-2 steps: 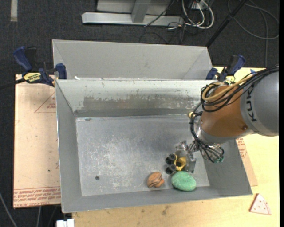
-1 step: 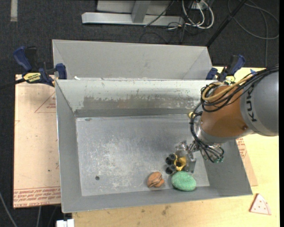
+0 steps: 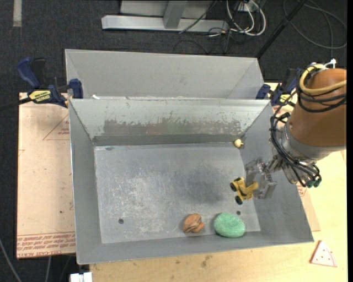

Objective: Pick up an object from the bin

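The gripper [image 3: 256,186] sits low against a small yellow toy [image 3: 242,189] just behind the green lump [image 3: 229,225], seemingly to grasp it. I cannot tell whether the jaws pinch it.

a robot lab: grey metal bin [image 3: 165,77] on dark carpet [image 3: 55,25], trailing cables [image 3: 246,14], a metal stand foot [image 3: 160,22].
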`<state>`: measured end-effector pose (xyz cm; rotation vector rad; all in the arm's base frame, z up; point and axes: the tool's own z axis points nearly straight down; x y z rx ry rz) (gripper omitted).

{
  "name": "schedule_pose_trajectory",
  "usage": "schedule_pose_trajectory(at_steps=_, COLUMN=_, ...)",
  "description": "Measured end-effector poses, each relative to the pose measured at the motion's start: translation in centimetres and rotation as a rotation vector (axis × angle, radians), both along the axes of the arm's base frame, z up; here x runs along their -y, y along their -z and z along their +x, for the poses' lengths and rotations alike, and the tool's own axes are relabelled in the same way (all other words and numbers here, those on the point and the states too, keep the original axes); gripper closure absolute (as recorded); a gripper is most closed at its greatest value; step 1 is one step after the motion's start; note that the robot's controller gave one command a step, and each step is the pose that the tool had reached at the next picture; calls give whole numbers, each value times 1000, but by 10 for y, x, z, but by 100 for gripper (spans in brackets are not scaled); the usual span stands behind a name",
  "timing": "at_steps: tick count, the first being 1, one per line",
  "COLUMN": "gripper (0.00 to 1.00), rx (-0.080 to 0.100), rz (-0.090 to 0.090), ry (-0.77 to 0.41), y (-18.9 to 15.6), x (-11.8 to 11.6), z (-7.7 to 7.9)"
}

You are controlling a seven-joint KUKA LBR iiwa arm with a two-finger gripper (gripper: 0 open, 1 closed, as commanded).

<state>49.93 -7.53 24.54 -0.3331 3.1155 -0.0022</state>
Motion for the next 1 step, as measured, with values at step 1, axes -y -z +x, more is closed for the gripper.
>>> schedule_pose_trajectory(at_steps=1, gripper=100, rx=-6, rz=1, ry=0, y=3, x=0, z=-1)
